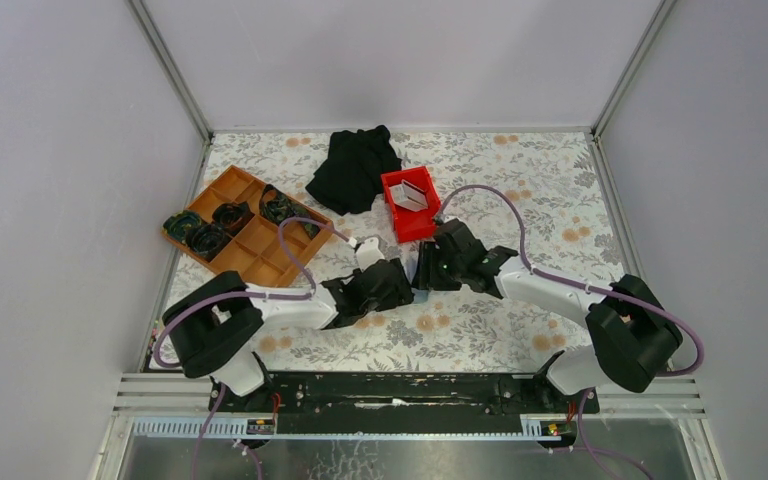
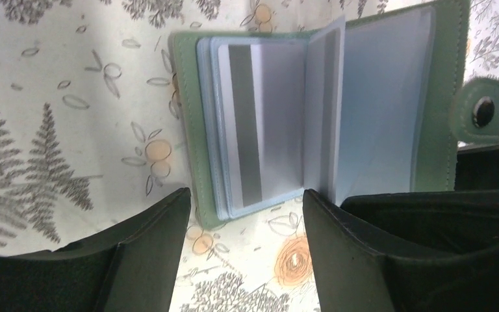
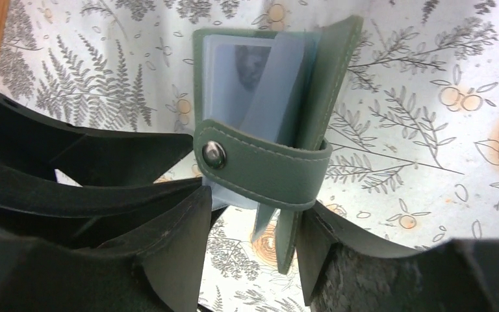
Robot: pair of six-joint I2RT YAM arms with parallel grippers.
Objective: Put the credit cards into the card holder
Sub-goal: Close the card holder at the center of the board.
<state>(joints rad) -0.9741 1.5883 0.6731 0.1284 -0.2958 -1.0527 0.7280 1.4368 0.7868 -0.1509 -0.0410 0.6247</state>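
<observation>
Looking through the left wrist cam, the card holder lies open on the floral tablecloth, its clear plastic sleeves fanned like a little book and one leaf standing up in the middle. A striped card, white with a dark stripe, already sits in the sleeve stack on the 9 o'clock half. The left gripper is spread wide and holding nothing. The holder is at its 12 o'clock, with the bottom edge of the sleeves just between the fingertips and daylight on both sides.

The snap tab pokes out at 3 o'clock of the holder, right above the black bulk of the other arm.

From the right wrist cam, the right gripper has its fingers apart too. The green cover edge and one sleeve hang down in the gap, close to the 3 o'clock finger, and tablecloth shows on the other side, so it isn't clamped.

In the top view both grippers meet mid-table. The rest of the credit cards sit in the red bin at 12 o'clock of them, the black cloth at 11 and the orange tray out at 10
</observation>
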